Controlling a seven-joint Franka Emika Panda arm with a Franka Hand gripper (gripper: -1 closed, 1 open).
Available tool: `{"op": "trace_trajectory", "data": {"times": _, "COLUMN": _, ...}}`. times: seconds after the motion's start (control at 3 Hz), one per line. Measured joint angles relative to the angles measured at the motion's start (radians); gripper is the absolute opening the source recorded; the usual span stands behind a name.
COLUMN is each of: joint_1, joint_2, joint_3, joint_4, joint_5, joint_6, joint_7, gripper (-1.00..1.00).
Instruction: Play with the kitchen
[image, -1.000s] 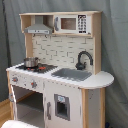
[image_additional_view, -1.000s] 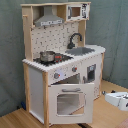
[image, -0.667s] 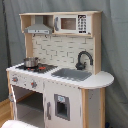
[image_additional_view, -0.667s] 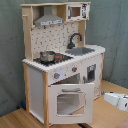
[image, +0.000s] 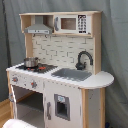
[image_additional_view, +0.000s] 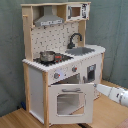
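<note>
Kitchen (image: 60, 75) first: a tall white and light-wood toy play kitchen stands upright on a wooden floor (image_additional_view: 15, 119) before a grey-green curtain (image: 114, 45), filling most of both exterior views. Its white lower cabinet carries a white counter surface (image: 102, 79) with a rounded end. Above the counter rises a pale backsplash (image: 60, 50) with a small repeated pattern, topped by a wooden upper shelf unit.

In the second exterior view, the windowed oven door (image_additional_view: 69, 102) hangs swung out from the cabinet front, with the dark oven opening behind it. A white robot arm (image_additional_view: 114, 93) reaches in from the second exterior view's right edge, low down, close beside the open door. Its gripper is not clear enough to judge, so whether the fingers are spread or pressed together cannot be told.

In the upper unit, a grey hood (image: 38, 29) sits over the hob, and a toy microwave (image: 71, 23) with a dark window sits next to it.

On the counter, a grey sink (image: 71, 74) lies sunk into the top, with a curved black faucet (image: 83, 59) standing behind it. Beside the sink, toward the first exterior view's left, lies the black hob (image: 36, 67) with red rings. A small metal pot (image: 30, 62) rests on the hob.

Below the hob, two red-centred knobs (image_additional_view: 56, 76) sit on the front panel.
</note>
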Motion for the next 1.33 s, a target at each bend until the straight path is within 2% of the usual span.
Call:
{"op": "trace_trajectory", "data": {"times": 0.67, "joint_1": -0.113, "joint_2": 0.0, "joint_3": -0.163, "joint_4": 0.0, "joint_5": -0.033, "joint_6": 0.049, "joint_7": 0.043, "gripper": 1.0}}
{"op": "trace_trajectory", "data": {"times": 1.33, "joint_1": -0.257, "joint_2": 0.007, "joint_3": -0.298, "joint_4": 0.03, "joint_5": -0.031, "joint_6": 0.118, "joint_7": 0.072, "gripper": 1.0}}
